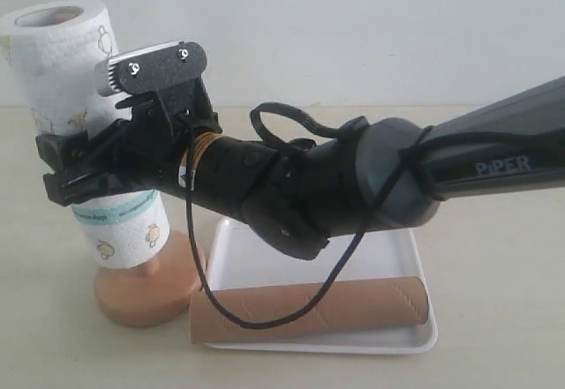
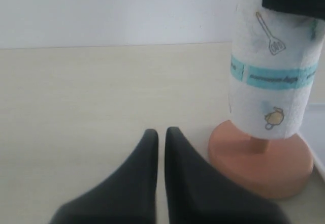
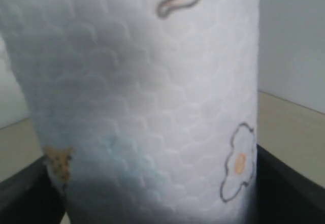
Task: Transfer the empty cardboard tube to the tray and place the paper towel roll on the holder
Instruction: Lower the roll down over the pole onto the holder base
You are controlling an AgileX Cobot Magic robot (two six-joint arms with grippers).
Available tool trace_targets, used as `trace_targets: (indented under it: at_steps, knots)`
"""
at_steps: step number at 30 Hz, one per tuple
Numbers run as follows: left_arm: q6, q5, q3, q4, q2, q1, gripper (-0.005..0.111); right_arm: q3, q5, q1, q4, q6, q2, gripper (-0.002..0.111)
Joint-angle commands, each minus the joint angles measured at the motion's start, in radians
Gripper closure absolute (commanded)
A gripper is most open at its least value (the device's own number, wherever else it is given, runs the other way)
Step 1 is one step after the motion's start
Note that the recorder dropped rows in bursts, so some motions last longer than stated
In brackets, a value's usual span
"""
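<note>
The white embossed paper towel roll (image 1: 62,63) stands upright over the wooden holder (image 1: 146,288). Its lower end hangs a little above the round base, and a short stretch of rod shows in the gap. My right gripper (image 1: 75,173) reaches across from the right and is shut on the roll's middle. In the right wrist view the roll (image 3: 152,92) fills the space between the black fingers (image 3: 292,183). The brown cardboard tube (image 1: 309,310) lies lengthwise in the white tray (image 1: 265,248). My left gripper (image 2: 161,135) is shut and empty, well above the table beside the holder's base (image 2: 261,160).
The tray sits right next to the holder's base, on its right side. The right arm's black cable (image 1: 199,257) loops down over the tray and the tube. A pale wall (image 1: 353,27) stands behind the beige table.
</note>
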Motion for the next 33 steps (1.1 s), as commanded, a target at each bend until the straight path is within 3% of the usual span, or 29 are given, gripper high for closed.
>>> trace_targets:
  at_steps: [1,25,29,33]
  knots:
    - [0.002,-0.007,0.004,-0.005,-0.003,0.002,0.103,-0.003,-0.052,0.013,-0.026,-0.015,0.022,0.109]
    - [0.002,-0.009,0.004,-0.005,-0.003,0.002,0.103,-0.003,-0.037,0.010,0.033,-0.068,0.036,0.107]
    - [0.002,-0.009,0.004,-0.005,-0.003,0.002,0.103,-0.003,0.014,0.010,0.034,-0.035,0.036,0.090]
    - [0.002,-0.009,0.004,-0.005,-0.003,0.002,0.103,-0.003,0.100,0.010,0.034,-0.010,0.036,0.053]
